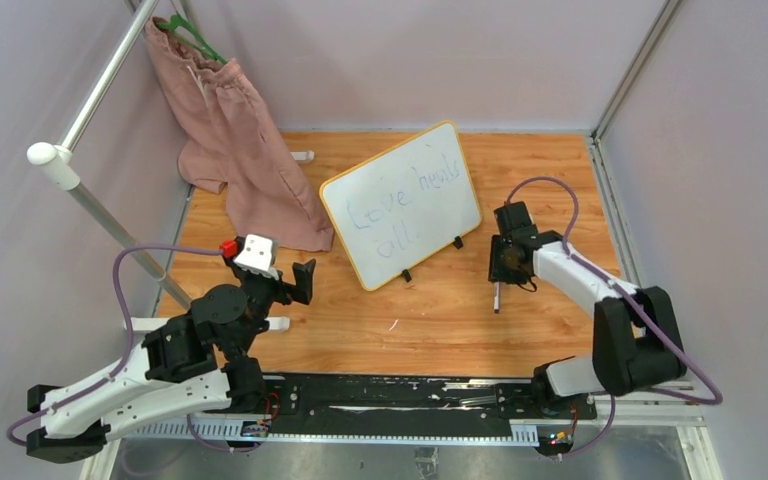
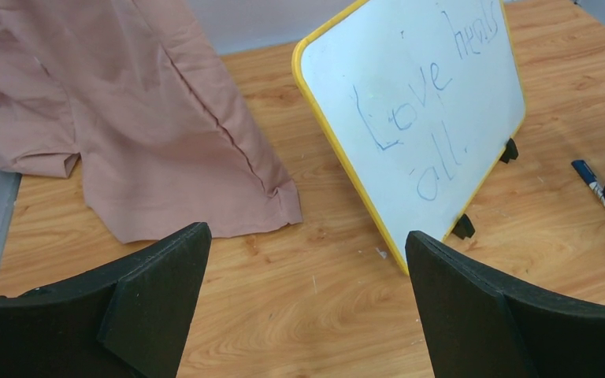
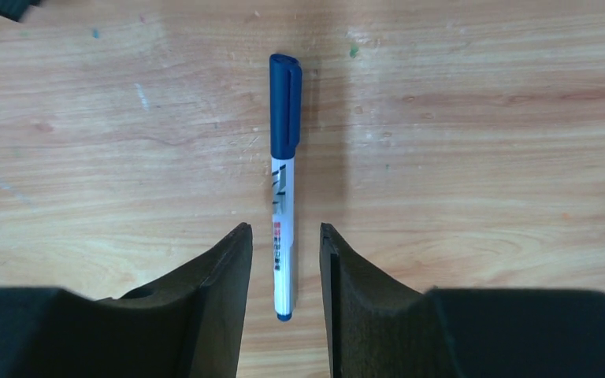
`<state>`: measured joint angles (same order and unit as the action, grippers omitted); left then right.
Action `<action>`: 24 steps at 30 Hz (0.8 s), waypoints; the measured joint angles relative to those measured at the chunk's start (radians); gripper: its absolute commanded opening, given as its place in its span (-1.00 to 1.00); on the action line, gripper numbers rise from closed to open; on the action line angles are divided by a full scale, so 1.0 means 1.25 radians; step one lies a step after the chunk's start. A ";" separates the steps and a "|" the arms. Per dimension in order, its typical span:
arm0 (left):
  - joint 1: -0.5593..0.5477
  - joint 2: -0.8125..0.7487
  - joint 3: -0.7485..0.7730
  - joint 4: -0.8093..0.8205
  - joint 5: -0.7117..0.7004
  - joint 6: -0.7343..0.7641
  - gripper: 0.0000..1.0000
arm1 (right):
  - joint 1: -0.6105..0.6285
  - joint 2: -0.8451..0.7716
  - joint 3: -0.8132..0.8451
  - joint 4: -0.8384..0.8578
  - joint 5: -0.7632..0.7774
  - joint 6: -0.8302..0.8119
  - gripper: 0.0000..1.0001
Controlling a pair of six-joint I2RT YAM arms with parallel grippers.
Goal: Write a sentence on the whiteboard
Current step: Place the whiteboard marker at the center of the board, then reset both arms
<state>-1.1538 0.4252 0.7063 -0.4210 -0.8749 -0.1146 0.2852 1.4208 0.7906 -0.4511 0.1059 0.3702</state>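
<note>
Shows the whiteboard (image 1: 438,218) standing tilted on the desk (image 1: 560,180), the sentence (image 1: 378,212) "Love heals all" already across it, the capped marker (image 3: 284,118) lying loose between the half-parted fingers of the right tool (image 3: 284,228), left tool (image 2: 307,232) wide open, empty; suggests writing finished.

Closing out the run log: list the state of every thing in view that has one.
whiteboard: propped on its feet, written on.
sentence: blue, in two lines.
marker: capped, lying flat on the table, ungripped.
left gripper: open, empty.
right gripper: open, fingers straddling the marker.
pink garment: hanging, hem on the table.
</note>
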 measured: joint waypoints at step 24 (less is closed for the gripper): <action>0.000 0.222 0.148 -0.105 -0.006 -0.255 1.00 | 0.093 -0.624 0.091 -0.013 -0.105 -0.063 0.10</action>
<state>-1.1542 0.7029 0.8917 -0.5518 -0.8829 -0.4339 0.4019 0.6403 0.9039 -0.4675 -0.0254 0.2920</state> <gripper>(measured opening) 0.997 0.522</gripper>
